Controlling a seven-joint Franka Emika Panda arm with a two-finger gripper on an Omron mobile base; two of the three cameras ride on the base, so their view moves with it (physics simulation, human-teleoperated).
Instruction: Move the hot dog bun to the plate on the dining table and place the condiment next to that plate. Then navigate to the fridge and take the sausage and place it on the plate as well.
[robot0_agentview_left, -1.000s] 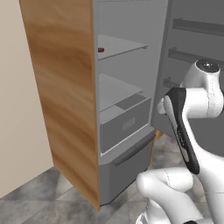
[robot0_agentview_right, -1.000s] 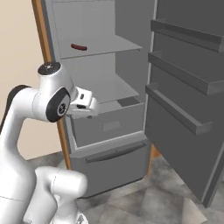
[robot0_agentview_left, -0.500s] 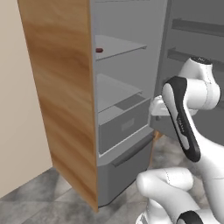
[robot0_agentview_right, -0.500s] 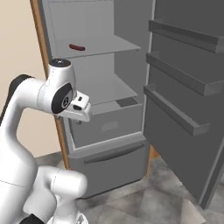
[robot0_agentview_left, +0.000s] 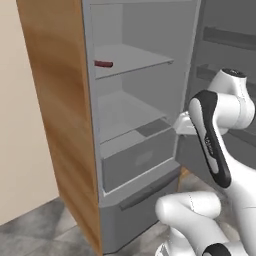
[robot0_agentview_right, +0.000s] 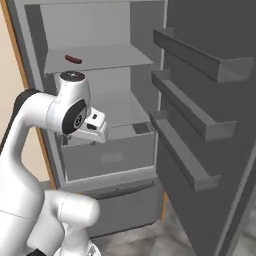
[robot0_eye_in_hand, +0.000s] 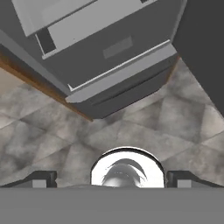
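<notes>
The fridge (robot0_agentview_left: 131, 159) stands open in front of me, with its light wood side panel on the left. The sausage (robot0_agentview_left: 103, 64), a short dark reddish-brown cylinder, lies on the upper shelf near its left end; the right base view has the sausage (robot0_agentview_right: 73, 59) there too. My gripper (robot0_eye_in_hand: 112, 178) is open and holds nothing. It points down at the floor in front of the fridge's lower drawer (robot0_eye_in_hand: 113, 56), well below the sausage's shelf. The hot dog bun, plate, condiment and dining table are out of view.
The fridge door (robot0_agentview_right: 215, 125) is swung open on the right, and its three shelves jut toward the arm. A middle shelf (robot0_agentview_left: 125, 117) and a grey drawer (robot0_agentview_right: 107, 159) sit below the sausage. Grey stone floor (robot0_eye_in_hand: 52, 140) lies under the hand.
The whole picture has shifted and the fridge looks larger and nearer, so the base has moved. The arm's elbow has risen a little. The gripper stays open.
</notes>
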